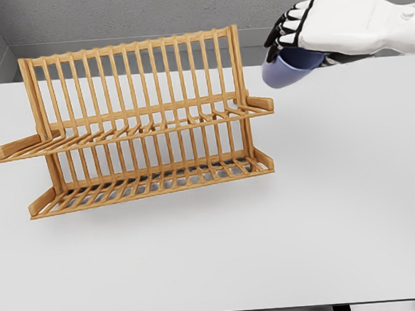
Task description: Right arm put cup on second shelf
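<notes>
One cup (287, 69), one two-shelf wooden rack (138, 125) on white counter (326, 218). Right hand (327, 26) fingers (287, 27) grasping cup, up right of rack, clear of both shelves.

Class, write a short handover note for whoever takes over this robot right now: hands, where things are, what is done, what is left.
Right hand: shut on the blue cup, held tilted in the air to the upper right of the wooden dish rack.
Left hand: out of view.
Rack stands on the white table; both shelves hold nothing.
Done: cup grasped and lifted.
Left: carry it left, set it on the second shelf, release.
</notes>
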{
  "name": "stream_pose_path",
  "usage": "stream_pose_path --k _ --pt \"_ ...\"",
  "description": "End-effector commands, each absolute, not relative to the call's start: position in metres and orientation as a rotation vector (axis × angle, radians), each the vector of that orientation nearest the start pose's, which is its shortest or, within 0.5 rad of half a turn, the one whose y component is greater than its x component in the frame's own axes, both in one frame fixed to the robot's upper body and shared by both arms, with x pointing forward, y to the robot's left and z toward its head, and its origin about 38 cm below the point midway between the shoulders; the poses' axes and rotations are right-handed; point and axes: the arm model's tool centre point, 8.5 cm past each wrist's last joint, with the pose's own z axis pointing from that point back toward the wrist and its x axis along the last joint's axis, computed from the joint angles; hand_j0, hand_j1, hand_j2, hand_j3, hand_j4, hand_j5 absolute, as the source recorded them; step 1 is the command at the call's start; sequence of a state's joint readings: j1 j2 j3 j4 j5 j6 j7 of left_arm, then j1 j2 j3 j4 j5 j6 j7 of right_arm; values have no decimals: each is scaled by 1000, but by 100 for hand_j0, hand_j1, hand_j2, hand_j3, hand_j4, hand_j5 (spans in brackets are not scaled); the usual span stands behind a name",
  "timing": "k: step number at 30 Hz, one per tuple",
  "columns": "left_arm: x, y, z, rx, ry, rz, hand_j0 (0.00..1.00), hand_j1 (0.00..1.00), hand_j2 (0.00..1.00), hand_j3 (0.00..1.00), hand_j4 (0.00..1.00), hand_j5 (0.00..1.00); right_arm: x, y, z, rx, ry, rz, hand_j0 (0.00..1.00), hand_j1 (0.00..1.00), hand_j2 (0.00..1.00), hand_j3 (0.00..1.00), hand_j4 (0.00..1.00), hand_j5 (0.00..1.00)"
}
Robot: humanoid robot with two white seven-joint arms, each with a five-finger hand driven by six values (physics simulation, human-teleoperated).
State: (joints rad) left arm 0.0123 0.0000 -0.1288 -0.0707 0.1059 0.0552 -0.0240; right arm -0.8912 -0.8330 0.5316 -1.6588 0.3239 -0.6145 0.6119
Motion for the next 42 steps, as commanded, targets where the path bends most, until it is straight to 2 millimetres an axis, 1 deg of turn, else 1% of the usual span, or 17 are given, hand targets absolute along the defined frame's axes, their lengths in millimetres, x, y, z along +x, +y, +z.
stream_pose_path --k 1,7,14,17,20,22,26,31,32,33,34,36,37,39,40,41,42 --pt "11 267 -263 56 -1 -23 100 100 100 100 100 100 418 -245 378 758 1985 -2576 61 61 61 61 61 61" --pt "11 267 -263 55 -1 -23 100 100 100 100 100 100 416 -240 381 751 1985 -2556 61 61 61 61 61 61" --pt "11 267 -263 55 -1 -23 100 100 100 100 100 100 414 -216 376 667 2021 -2503 61 61 61 61 61 61" --pt "11 267 -263 55 -1 -23 100 100 100 100 100 100 406 -209 377 647 2002 -2481 61 61 61 61 61 61" --pt "11 267 -263 55 -1 -25 100 100 100 100 100 100 406 -205 367 610 1984 -2511 61 61 61 61 61 61" --pt "11 267 -263 55 -1 -23 100 100 100 100 100 100 407 -204 365 611 1979 -2516 61 61 61 61 61 61" --pt "11 267 -263 55 -1 -23 100 100 100 100 100 100 409 -198 350 571 1957 -2575 62 62 62 62 62 62" --pt "11 267 -263 55 -1 -23 100 100 100 100 100 100 411 -195 345 560 1948 -2591 62 62 62 62 62 62" --pt "11 267 -263 55 -1 -23 100 100 100 100 100 100 411 -196 344 563 1947 -2593 68 68 68 68 68 68" --pt "11 267 -263 56 -1 -23 100 100 100 100 100 100 412 -197 345 565 1949 -2593 89 89 89 89 89 89" --pt "11 267 -263 55 -1 -23 100 100 100 100 100 100 411 -196 345 564 1949 -2592 100 100 100 100 100 100" --pt "11 267 -263 55 -1 -23 100 100 100 100 100 100 412 -198 350 582 1958 -2582 100 100 100 100 100 100" --pt "11 267 -263 57 -1 -25 100 100 100 100 100 100 414 -203 360 618 1982 -2556 100 100 100 100 100 100" --pt "11 267 -263 55 -1 -23 100 100 100 100 100 100 416 -236 407 828 2108 -2415 100 100 100 100 100 100" --pt "11 267 -263 55 -1 -23 100 100 100 100 100 100 417 -256 426 926 2155 -2365 100 100 100 100 100 100" --pt "11 267 -263 55 -1 -23 100 100 100 100 100 100 422 -298 439 1068 2216 -2352 100 100 100 100 100 100" --pt "11 267 -263 55 -1 -23 100 100 100 100 100 100 426 -331 418 1121 2243 -2446 100 100 100 100 100 100"
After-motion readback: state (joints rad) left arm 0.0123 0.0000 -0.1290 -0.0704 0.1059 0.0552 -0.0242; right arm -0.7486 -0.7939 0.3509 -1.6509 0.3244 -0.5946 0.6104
